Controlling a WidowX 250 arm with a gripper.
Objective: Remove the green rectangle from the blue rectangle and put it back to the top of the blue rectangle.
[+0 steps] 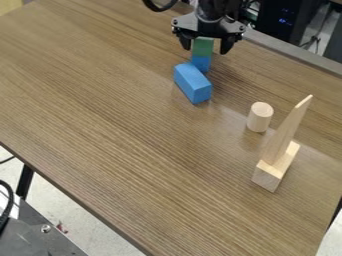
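Camera view, 12 o'clock: gripper (206, 48) fingers spread either side of the green block (203, 47), presumably for a clean pinch; blue block (201, 63) props it up

Arm (212, 7) at top edge: matte black, rounded housing. Gripper (206, 50): grey bracket (190, 22) flaring to both sides, round screw heads (175, 22) at its outer ends, two stubby black fingers (227, 46). Thick black cable (159, 8) curves just left of the arm.

I'm counting one green block (202, 47), two blue blocks (192, 83), one cylinder (260, 117), one plain wood block (275, 168), one pointed wood piece (286, 133).
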